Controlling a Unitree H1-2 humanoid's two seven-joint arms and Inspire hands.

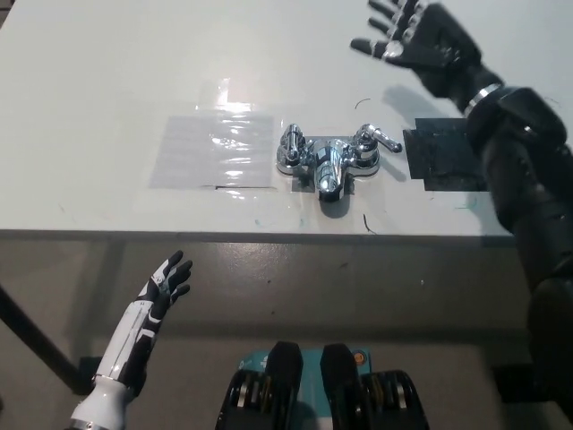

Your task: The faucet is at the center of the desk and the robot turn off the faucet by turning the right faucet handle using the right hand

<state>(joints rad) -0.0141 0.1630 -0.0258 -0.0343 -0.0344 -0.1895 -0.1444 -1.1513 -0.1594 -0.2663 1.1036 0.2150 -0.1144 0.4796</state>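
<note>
At the middle of the white worktop (pixel 107 81) stands one chrome faucet (pixel 329 159), its spout (pixel 328 172) pointing toward the near edge. It carries two handles: the left handle (pixel 290 144) stands near the spout's left side, and the right faucet handle (pixel 374 141) has its lever angled out to the right. Nothing touches either handle.

One black right hand (pixel 421 38) hangs over the far right part of the worktop, well apart from the faucet and beyond it. Its fingers (pixel 380 47) are spread wide and it has hold of nothing. The black forearm runs down the picture's right edge from it.

One white left hand (pixel 166 279) rests below the worktop's near edge at the lower left, off the surface. Its fingers are spread loosely apart and it too is empty.

Two flat patches lie on the worktop. One clear glossy sheet (pixel 213 150) sits just to the left of the faucet, with glare across it, its right edge close to the faucet's base. One dark patch (pixel 439 157) sits just to the right of the faucet, partly hidden under the black arm. A few small dark marks show on the worktop near the faucet's front.
</note>
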